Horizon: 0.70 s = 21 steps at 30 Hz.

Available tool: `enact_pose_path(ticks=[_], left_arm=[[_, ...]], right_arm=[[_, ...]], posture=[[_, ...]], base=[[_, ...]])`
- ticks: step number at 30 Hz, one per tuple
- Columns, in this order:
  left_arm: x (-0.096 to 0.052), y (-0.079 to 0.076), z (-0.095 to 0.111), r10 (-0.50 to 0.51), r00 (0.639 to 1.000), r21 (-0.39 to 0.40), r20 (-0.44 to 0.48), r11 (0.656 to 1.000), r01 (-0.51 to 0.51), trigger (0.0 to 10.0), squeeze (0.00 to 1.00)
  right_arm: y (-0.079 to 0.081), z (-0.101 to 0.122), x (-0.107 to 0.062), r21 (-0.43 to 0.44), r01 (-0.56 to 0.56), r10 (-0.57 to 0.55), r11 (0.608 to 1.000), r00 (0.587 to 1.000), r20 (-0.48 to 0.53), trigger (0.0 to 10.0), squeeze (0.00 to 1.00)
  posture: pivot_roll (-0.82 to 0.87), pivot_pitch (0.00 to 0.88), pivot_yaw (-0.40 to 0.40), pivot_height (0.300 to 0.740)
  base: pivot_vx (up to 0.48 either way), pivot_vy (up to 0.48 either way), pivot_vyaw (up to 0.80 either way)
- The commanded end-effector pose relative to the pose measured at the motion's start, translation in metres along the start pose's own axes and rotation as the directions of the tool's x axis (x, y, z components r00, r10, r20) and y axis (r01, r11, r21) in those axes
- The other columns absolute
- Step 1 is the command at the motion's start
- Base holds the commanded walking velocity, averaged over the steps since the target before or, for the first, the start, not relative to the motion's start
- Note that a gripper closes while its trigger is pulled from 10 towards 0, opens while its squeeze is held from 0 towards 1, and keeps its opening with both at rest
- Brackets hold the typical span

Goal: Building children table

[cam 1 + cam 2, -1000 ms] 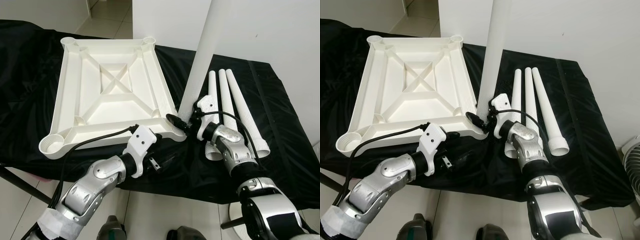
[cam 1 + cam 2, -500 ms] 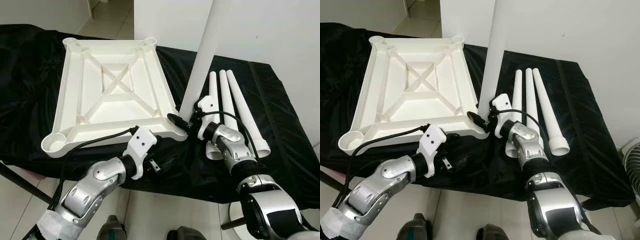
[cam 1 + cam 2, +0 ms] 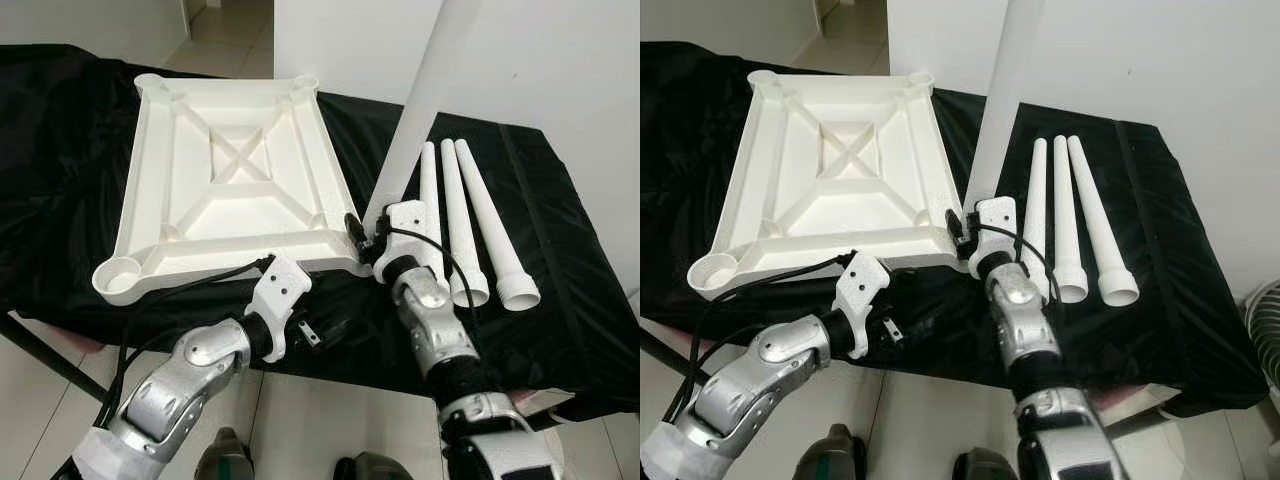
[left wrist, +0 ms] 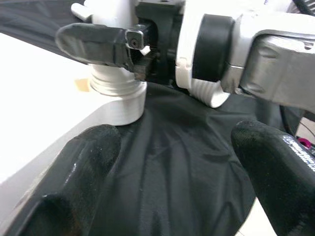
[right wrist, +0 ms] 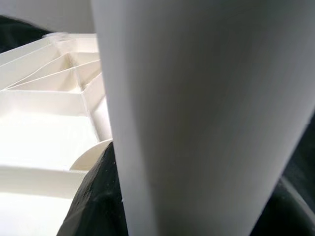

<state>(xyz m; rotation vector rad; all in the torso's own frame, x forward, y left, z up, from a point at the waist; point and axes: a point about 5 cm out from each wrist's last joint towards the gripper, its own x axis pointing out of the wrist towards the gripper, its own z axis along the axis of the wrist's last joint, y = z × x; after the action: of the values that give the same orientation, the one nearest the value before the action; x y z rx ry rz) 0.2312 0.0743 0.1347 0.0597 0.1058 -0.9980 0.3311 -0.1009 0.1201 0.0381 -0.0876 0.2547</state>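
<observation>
Leg (image 3: 405, 150) running out of frame, right gripper (image 3: 362, 236) clamping it at tabletop's (image 3: 230, 190) near corner socket | left gripper (image 4: 172, 162) gaping, holding nothing, at table (image 3: 560, 290) front edge.

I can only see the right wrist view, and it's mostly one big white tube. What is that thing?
Observer: A white table leg, standing upright; the right gripper is shut on its lower end.
Operator: Standing on what?
Observer: Its bottom end sits at the corner socket of the upside-down tabletop, the corner nearest the robot's right.
Operator: Are there more legs?
Observer: Three spare legs lie side by side on the black cloth, right of the tabletop.
</observation>
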Motion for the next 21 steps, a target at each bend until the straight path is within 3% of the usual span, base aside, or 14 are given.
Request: enact_pose_path(ticks=[1, 5, 8, 9, 11, 12, 21], left_arm=[[0.001, -0.002, 0.002, -0.063, 0.998, 0.006, 0.008, 0.998, 0.063, 10.0, 0.00], [0.002, -0.002, 0.001, -0.061, 0.998, -0.001, 0.001, 0.998, 0.061, 10.0, 0.00], [0.002, -0.001, 0.001, -0.060, 0.998, -0.003, 0.000, 0.998, 0.060, 10.0, 0.00], [0.002, -0.001, 0.001, -0.058, 0.998, 0.003, -0.001, 0.998, 0.058, 10.0, 0.00], [0.002, -0.001, 0.001, -0.058, 0.998, 0.003, -0.001, 0.998, 0.058, 10.0, 0.00], [0.002, 0.000, 0.001, -0.044, 0.999, 0.026, 0.000, 0.999, 0.044, 10.0, 0.00], [0.002, 0.002, 0.000, -0.020, 1.000, 0.040, 0.001, 0.999, 0.020, 10.0, 0.00]], right_arm=[[-0.006, -0.008, -0.005, 0.001, 0.062, -0.062, 0.998, 0.997, -0.035, 10.0, 0.00], [0.010, -0.008, -0.008, 0.027, 0.095, -0.094, 0.995, 0.995, -0.033, 10.0, 0.00], [0.013, -0.006, -0.008, 0.021, 0.080, -0.080, 0.997, 0.997, -0.022, 10.0, 0.00], [0.012, -0.004, -0.008, 0.019, 0.070, -0.070, 0.997, 0.997, -0.014, 10.0, 0.19], [0.012, -0.004, -0.008, 0.019, 0.070, -0.070, 0.997, 0.997, -0.014, 10.0, 0.19], [0.008, 0.001, -0.009, 0.020, 0.054, -0.054, 0.998, 0.999, 0.008, 10.0, 1.00], [0.003, 0.009, -0.011, 0.030, -0.028, 0.027, 0.999, 0.999, 0.031, 10.0, 1.00]], posture=[[0.07, 0.029, -0.057, 0.740], [0.06, 0.025, -0.052, 0.740], [0.06, 0.025, -0.052, 0.740], [0.06, 0.023, -0.053, 0.740], [0.06, 0.023, -0.053, 0.740], [0.07, 0.015, -0.056, 0.740], [0.07, 0.008, -0.058, 0.740]], base=[[0.000, 0.000, 0.00], [0.000, 0.000, 0.00], [0.000, 0.000, 0.00], [0.000, 0.000, 0.00], [0.000, 0.000, 0.00], [0.000, 0.000, 0.00], [0.000, 0.000, 0.00]])
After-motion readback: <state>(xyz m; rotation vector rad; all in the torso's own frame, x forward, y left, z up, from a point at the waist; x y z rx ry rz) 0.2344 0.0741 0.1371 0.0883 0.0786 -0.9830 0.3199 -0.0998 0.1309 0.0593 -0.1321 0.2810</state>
